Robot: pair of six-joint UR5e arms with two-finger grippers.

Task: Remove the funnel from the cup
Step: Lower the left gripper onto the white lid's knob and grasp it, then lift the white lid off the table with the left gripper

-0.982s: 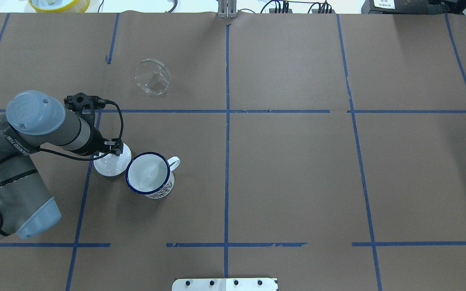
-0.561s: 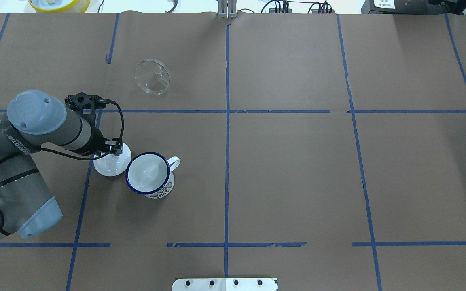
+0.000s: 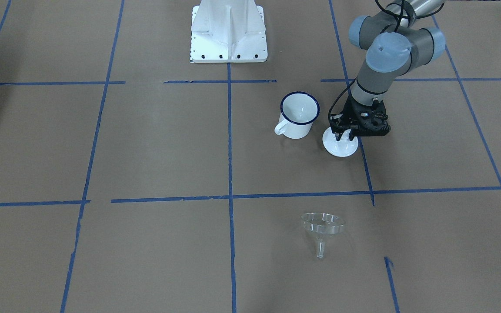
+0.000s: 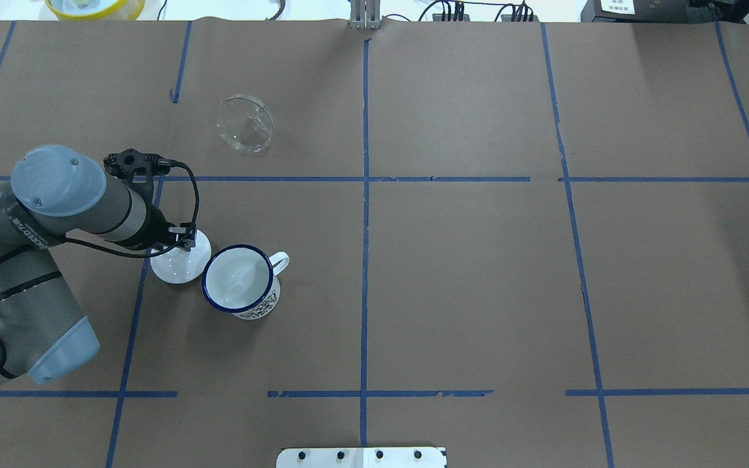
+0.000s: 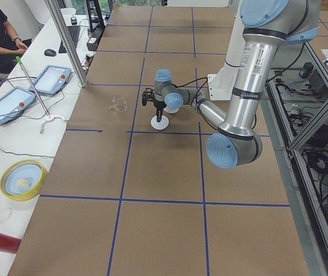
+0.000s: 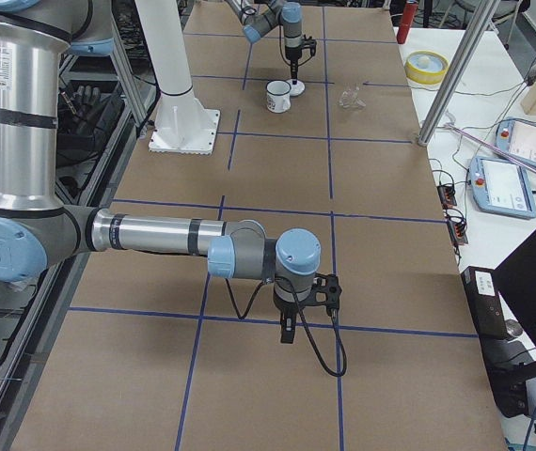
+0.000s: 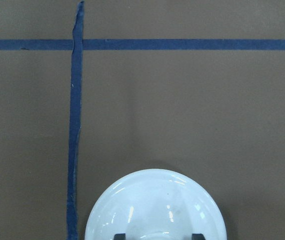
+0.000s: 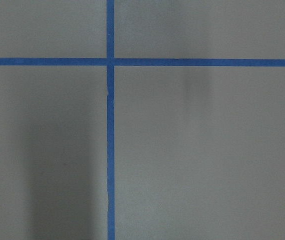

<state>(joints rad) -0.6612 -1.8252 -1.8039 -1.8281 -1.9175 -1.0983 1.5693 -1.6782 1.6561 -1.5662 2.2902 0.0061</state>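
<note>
The left gripper [image 3: 346, 138] is held low over the white lid [image 3: 341, 150]. Its fingertips [image 7: 120, 235] are seen set apart on either side of the lid's middle, but whether the knob is pinched between them cannot be told. Just beside the gripper the cup [image 3: 299, 114] is found upright, with nothing seen inside it. Well apart from the gripper, the funnel [image 3: 322, 225] is seen resting on the table [image 3: 146, 152], touched by nothing. The left gripper is closing on the lid, so work on the lid is judged to be still under way. The right gripper [image 6: 287, 324], far from all these, is shown only from the side, so its state cannot be told.
</note>
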